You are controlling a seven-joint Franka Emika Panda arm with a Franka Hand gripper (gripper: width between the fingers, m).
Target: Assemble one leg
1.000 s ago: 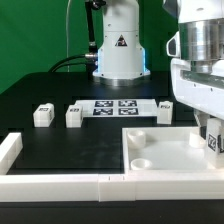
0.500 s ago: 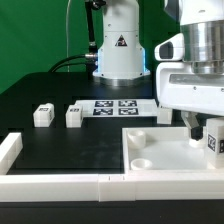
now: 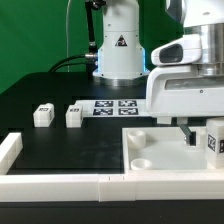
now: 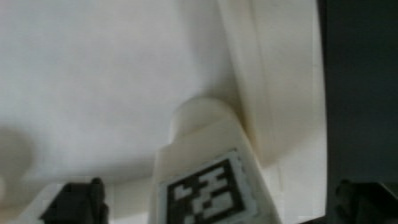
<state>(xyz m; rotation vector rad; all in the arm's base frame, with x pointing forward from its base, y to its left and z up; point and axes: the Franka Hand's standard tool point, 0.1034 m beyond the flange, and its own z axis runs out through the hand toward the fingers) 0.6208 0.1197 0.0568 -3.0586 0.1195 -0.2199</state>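
The leg (image 3: 214, 141) sits on the square panel (image 3: 165, 172) at the exterior view's far right, partly cut off by the frame edge, with its black-and-white tag facing the camera. In the wrist view it lies just beside the panel's raised rim (image 4: 267, 90); whether it touches the rim cannot be told. The gripper (image 4: 221, 203) hangs directly above it with its jaws spread wide. One dark fingertip shows on each side of the leg, both well clear of it, and nothing is held. The leg looks like a small block of moulded plastic, so probably light, stiff, not fragile, and smooth enough to slip or twist in a loose pinch. The best hold is likely across two flat opposite side faces, low on the body and centred, so it cannot pivot. The rim is the main obstacle: one fingertip appears to sit over or beyond it, above the black worktop (image 3: 60, 150), so closing from here may catch the rim instead of the leg. Going by these views, the gripper may need to shift or turn first. Three of the panel's round sockets (image 3: 141, 160) lie toward the exterior view's left of the leg, which stands in the fourth. Two spare legs (image 3: 42, 115) stand far off to the left, near the marker board (image 3: 115, 107). The long white bars (image 3: 60, 184) along the near edge run right against the panel, close beside the leg; the robot base (image 3: 118, 50) at the far side is well apart.
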